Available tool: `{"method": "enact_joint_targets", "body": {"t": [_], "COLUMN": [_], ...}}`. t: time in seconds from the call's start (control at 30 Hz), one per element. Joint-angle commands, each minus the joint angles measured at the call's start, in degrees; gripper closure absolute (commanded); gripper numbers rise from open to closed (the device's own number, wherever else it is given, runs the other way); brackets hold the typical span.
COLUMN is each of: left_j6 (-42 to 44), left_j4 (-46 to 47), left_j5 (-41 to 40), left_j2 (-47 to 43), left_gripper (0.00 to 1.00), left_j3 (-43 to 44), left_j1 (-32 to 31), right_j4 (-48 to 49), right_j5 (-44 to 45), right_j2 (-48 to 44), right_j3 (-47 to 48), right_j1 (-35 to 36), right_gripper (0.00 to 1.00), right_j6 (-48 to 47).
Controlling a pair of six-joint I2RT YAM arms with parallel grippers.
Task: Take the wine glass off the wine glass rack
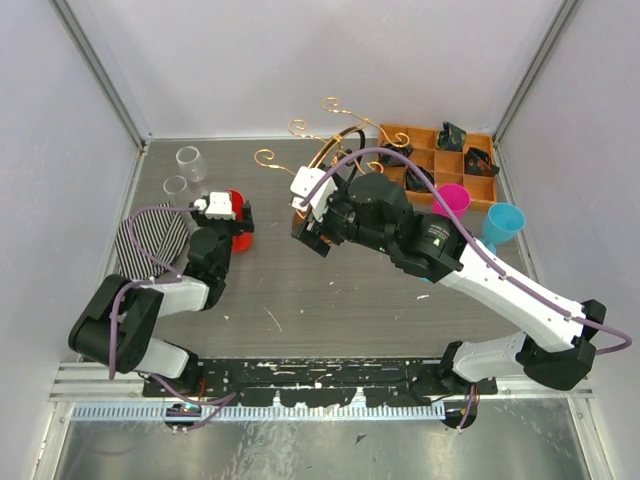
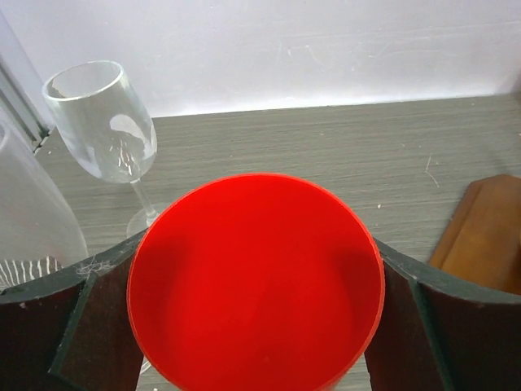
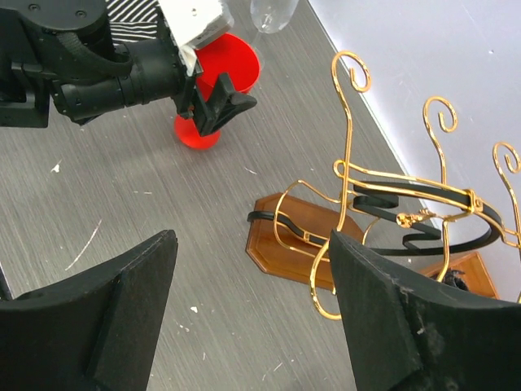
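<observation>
We judge the task nearly done: the red wine glass (image 3: pixel 232 61) stands upright on its own foot on the table (image 1: pixel 330 300), at about 9 o'clock from the wine glass rack (image 3: pixel 374 199), well apart from it. Nothing hangs on the gold wires that we can see.

The left gripper (image 2: pixel 256 318) brackets the red bowl, 1 finger on each side at the rim. We cannot tell whether the pads press it or merely flank it. That straddle makes sense for setting the glass down without tipping it.

The right gripper (image 3: pixel 252 244) hovers over the rack with its jaws spread and nothing between them, probably placed to steady the stand.

The table is grey, wood-grained and scuffed with white flecks, boxed in by plain white walls (image 1: pixel 300 60). 2 clear glasses (image 2: pixel 102 122) stand at 11 o'clock from the red one, and a striped mat (image 1: pixel 150 240) lies at 8 o'clock. A compartmented tray (image 1: pixel 432 128) sits at 3 o'clock from the rack, with a pink cup (image 1: pixel 451 198) and a blue cup (image 1: pixel 503 222) near it.
</observation>
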Motion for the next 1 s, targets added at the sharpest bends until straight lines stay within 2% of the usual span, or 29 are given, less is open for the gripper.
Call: {"method": "enact_joint_targets", "body": {"t": [0.0, 0.4, 0.57, 0.7, 0.97], "left_j6": [1.56, -2.80, -1.58, -1.72, -1.12], "left_j4": [14.53, 16.00, 14.54, 11.66, -8.39], "left_j5": [-2.90, -3.58, -5.02, -7.14, -6.01], "left_j2": [3.96, 9.69, 8.75, 3.36, -13.37], "left_gripper": [0.07, 0.00, 0.02, 0.02, 0.02], "left_j3": [0.23, 0.13, 0.19, -0.29, 3.06], "left_j1": [-0.29, -0.72, -1.32, -1.56, -1.56], "right_j4": [0.70, 0.17, 0.21, 0.30, 2.48], "right_j5": [-1.79, -1.92, -1.97, -1.13, 0.21], "right_j2": [-0.75, -0.69, -0.97, -1.78, -3.35], "right_j3": [2.86, 1.68, 1.81, 2.02, 0.55], "right_j1": [-1.71, -2.51, -2.71, -2.78, -2.96], "right_gripper": [0.20, 0.21, 0.21, 0.21, 0.18], "right_j6": [2.49, 3.76, 4.42, 5.28, 7.52]}}
